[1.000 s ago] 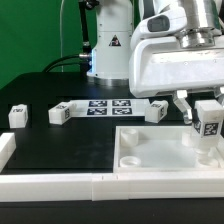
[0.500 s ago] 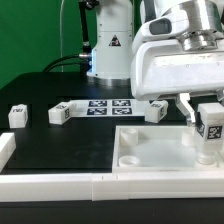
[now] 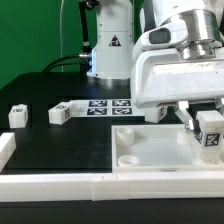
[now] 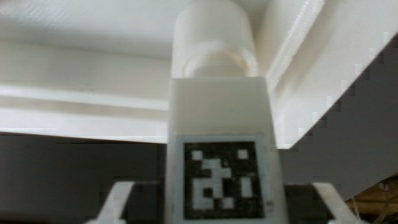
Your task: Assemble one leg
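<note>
My gripper [image 3: 207, 124] is shut on a leg [image 3: 210, 136], a small white block with a black-and-white tag, and holds it upright over the right side of the large white tray [image 3: 150, 152]. In the wrist view the leg [image 4: 222, 110] fills the middle between my fingers [image 4: 125, 202], and its round end points at the tray's corner [image 4: 107, 60]. The gripper [image 4: 222, 203] grips the tagged end. Whether the leg's lower end touches the tray is hidden.
Three more legs lie on the black table: one [image 3: 18, 115] at the exterior view's left, one [image 3: 60, 113] next to the marker board [image 3: 105, 105], one [image 3: 157, 110] behind the tray. White border rails [image 3: 50, 186] run along the front.
The gripper has turned and moved slightly down with the leg over the tray's right side. The tray has slid slightly left; the other legs have not moved.
</note>
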Robot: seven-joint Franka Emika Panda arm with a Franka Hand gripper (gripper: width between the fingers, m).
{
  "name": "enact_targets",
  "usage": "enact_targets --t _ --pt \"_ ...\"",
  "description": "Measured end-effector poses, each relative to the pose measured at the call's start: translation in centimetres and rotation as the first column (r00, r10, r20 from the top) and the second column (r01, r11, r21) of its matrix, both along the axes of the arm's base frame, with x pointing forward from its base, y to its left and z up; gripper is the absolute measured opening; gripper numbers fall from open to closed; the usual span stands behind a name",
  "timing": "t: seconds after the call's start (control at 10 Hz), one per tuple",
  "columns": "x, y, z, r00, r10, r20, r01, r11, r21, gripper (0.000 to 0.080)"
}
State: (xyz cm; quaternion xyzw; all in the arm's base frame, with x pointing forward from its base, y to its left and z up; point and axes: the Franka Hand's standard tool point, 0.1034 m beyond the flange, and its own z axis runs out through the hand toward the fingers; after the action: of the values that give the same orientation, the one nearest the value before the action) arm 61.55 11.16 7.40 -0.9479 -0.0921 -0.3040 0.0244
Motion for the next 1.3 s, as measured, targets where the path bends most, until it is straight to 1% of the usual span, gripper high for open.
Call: enact_targets --t 0.2,0.3,0.4,0.5,0.6,1.0,1.1,1.2,1.3 --pt "0.1 -0.1 0.0 1.0 -0.004 -0.017 0.004 1.0 0.004 0.0291" --pt "-0.1 -0.1 -0.3 1.0 -0.004 -0.028 0.004 1.0 0.003 0.0389" --pt "-0.1 -0.2 -0.3 1.0 -0.004 -0.028 0.004 1.0 0.003 0.0389" --pt "-0.1 -0.2 -0.3 1.0 -0.004 -0.029 0.004 1.0 0.003 0.0562" --pt "-0.1 -0.2 -0.4 1.0 -0.004 -0.029 0.004 1.0 0.003 0.0631" --pt "-0.1 -0.2 -0.4 1.0 -0.004 -0.03 0.004 1.0 0.003 0.0649" --pt "0.0 -0.2 0.3 0.999 -0.002 -0.036 0.002 1.0 0.001 0.0649" --pt "0.3 -0.4 1.4 0.999 -0.004 -0.034 0.005 1.0 0.001 0.0649" --pt "0.5 -0.5 2.2 0.999 -0.006 -0.033 0.006 1.0 0.002 0.0649"
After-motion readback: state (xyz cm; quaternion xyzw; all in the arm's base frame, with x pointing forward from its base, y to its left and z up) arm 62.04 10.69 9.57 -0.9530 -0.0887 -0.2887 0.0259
